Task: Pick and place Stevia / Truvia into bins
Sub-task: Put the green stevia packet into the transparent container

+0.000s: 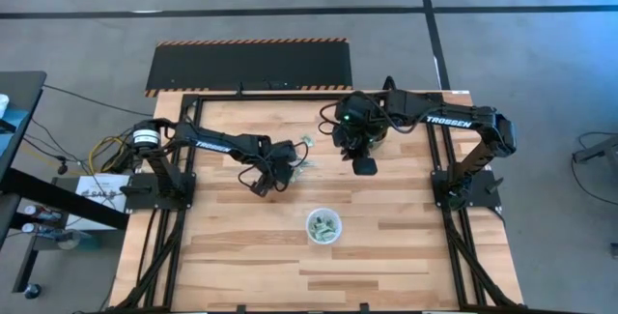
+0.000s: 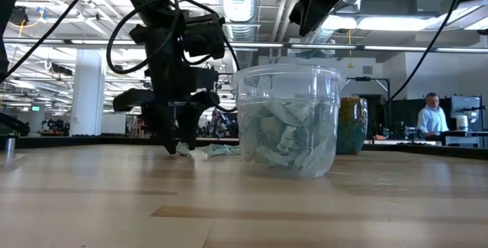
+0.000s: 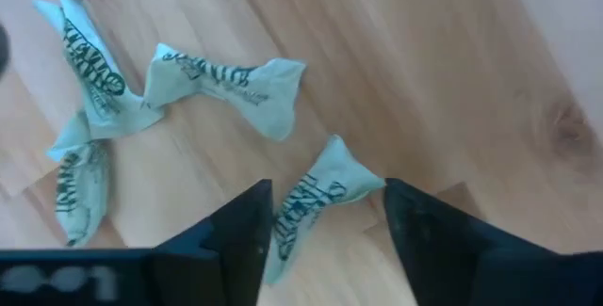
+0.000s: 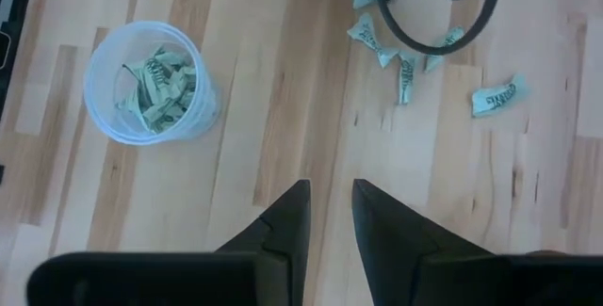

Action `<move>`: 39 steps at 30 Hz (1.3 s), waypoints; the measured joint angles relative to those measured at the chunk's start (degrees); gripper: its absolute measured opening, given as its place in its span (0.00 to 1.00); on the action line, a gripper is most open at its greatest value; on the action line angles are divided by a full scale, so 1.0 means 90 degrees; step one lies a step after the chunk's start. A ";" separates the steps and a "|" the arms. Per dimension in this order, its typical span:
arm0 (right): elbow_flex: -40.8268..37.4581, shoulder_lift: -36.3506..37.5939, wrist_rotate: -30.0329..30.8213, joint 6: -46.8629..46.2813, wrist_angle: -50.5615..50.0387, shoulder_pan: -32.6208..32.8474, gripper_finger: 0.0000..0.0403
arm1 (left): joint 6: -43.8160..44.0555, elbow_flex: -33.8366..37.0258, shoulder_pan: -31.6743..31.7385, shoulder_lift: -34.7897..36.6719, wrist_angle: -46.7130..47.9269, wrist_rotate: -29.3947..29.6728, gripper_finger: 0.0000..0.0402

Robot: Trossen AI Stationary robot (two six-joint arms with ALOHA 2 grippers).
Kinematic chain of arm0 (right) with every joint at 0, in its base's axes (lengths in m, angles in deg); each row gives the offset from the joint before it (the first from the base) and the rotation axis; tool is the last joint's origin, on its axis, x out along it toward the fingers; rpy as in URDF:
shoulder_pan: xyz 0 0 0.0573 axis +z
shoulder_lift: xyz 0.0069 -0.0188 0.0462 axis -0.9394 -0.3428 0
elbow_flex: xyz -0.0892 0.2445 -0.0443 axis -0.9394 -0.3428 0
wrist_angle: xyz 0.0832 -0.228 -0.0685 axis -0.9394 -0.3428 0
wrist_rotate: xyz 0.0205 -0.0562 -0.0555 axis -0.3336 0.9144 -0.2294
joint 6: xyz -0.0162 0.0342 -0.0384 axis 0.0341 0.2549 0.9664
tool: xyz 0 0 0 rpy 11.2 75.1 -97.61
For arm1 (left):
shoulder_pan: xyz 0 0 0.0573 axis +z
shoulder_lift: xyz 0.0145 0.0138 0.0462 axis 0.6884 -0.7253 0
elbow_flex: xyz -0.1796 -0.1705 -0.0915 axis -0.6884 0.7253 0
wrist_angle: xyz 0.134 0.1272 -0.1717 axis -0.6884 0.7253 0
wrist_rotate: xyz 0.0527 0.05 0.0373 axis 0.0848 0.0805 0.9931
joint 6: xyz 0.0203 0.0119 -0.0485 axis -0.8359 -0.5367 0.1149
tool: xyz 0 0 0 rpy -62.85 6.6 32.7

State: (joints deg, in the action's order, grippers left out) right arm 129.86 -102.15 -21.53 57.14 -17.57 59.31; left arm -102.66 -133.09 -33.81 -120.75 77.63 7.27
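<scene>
Several pale green sachets (image 3: 221,80) lie loose on the wooden table (image 1: 406,256), right of my left arm. My left gripper (image 3: 325,189) points down over them, open, with one sachet (image 3: 316,198) lying flat between its fingers. The clear cup (image 1: 324,227) stands nearer the table's front edge and holds several sachets (image 4: 155,85). My right gripper (image 4: 331,188) hangs high above the table, its fingers a little apart with nothing between them; from there the cup (image 4: 151,80) and the loose sachets (image 4: 405,61) show below. My left gripper comes at the sachet from above, a finger on either side of it. The sachet's lower end (image 3: 283,240) lies right beside one finger (image 3: 247,235); I cannot tell whether they touch. The sachet lies flat on the table.
One sachet (image 4: 497,97) lies apart from the group. A brownish mug (image 2: 352,126) stands behind the cup in the low view. Black frame rails (image 1: 439,159) run along the table's left and right sides. A person (image 2: 432,114) sits far behind in the room.
</scene>
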 joint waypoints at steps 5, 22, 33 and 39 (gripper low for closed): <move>0.0000 0.0000 0.0000 -0.0006 -0.0004 -0.0001 0.18 | 0.0361 0.0002 -0.0002 0.0000 -0.0001 -0.0068 0.30; 0.0000 -0.0002 -0.0002 -0.0006 -0.0110 -0.0004 0.18 | 0.2131 -0.0375 0.0000 0.0048 0.0436 -0.0106 0.00; 0.0000 -0.0002 -0.0005 -0.0023 -0.0283 -0.0303 0.18 | 0.3331 -0.1372 -0.0017 0.0648 0.0463 -0.1286 0.00; 0.0000 -0.0005 -0.0005 -0.0021 -0.0283 -0.0600 0.18 | 0.4074 -0.1863 -0.0510 0.0651 -0.0812 -0.1937 0.00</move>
State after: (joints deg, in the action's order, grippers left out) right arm 129.86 -102.19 -21.58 56.96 -20.12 53.90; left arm -65.99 -149.85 -38.40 -114.89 70.32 -10.16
